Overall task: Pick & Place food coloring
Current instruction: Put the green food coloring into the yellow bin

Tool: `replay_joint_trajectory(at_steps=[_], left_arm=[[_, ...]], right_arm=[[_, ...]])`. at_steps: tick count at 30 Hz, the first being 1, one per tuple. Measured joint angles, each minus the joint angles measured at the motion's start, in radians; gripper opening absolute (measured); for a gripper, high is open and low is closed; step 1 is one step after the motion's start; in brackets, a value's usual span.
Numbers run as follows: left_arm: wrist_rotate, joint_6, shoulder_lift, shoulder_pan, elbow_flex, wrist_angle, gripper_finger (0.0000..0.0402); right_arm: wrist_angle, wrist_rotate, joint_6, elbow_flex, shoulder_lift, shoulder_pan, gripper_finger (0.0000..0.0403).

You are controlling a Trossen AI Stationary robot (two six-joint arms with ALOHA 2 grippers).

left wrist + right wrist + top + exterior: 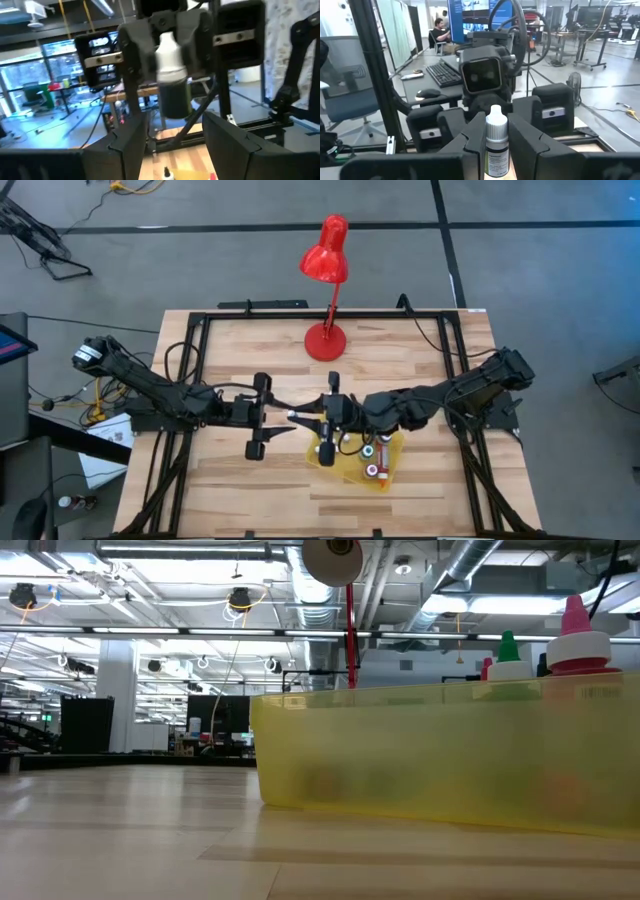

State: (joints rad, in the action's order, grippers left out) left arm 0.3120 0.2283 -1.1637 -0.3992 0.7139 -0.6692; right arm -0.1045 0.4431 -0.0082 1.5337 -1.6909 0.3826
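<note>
My right gripper (pixel 496 142) is shut on one small food coloring bottle (pixel 171 80), which has a white cap and a dark body and is held high over the table's middle. My left gripper (pixel 175 145) faces it from the left, open, its fingers to either side of the bottle and touching nothing. In the high view the two grippers meet tip to tip, left (pixel 287 418) and right (pixel 314 418). A few more food coloring bottles (pixel 373 460) stand upright in a yellow tray (pixel 392 448) below the right gripper; their green tip (pixel 508 644) and pink tip (pixel 574 618) rise above its wall. My right gripper pinches the bottle's body (pixel 496 161) between its two fingers, which come level from the table's right side. The bottle stands upright in the hold, its white cap (pixel 496 120) above the fingers. It is lifted clear of the table and the tray.
A red desk lamp stands on its round base (pixel 325 340) at the far middle of the table, shade (pixel 326 252) leaning beyond the far edge. A black frame (pixel 200 330) runs round the tabletop. Bare wood lies at the near left (pixel 230 490).
</note>
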Motion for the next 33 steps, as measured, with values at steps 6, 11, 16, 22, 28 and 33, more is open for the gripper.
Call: replay_joint_trajectory(at_steps=[6,11,16,22,28,33], left_arm=[[-0.056,0.0,0.0,0.0,0.0,-0.037,0.0185],[-0.061,0.015,0.0,0.002,0.0,-0.049,0.0185],[-0.044,-0.008,0.0,0.023,0.0,-0.057,0.0185],[-0.046,-0.056,0.0,0.047,0.0,-0.066,0.015],[-0.05,-0.076,0.0,0.053,0.0,-0.066,0.0076],[-0.089,-0.081,0.0,0.055,0.0,-0.064,0.0039]], right_arm=[[-0.001,-0.005,0.0,0.0,0.0,-0.012,0.0056],[-0.001,-0.004,0.0,0.0,0.0,-0.012,0.0056],[-0.001,-0.002,0.0,0.0,0.0,-0.012,0.0056],[-0.001,0.0,-0.001,0.0,0.0,-0.012,0.0056],[-0.001,0.005,-0.003,0.0,0.001,-0.014,0.0056],[0.006,0.0,-0.001,0.0,0.001,-0.012,0.0057]])
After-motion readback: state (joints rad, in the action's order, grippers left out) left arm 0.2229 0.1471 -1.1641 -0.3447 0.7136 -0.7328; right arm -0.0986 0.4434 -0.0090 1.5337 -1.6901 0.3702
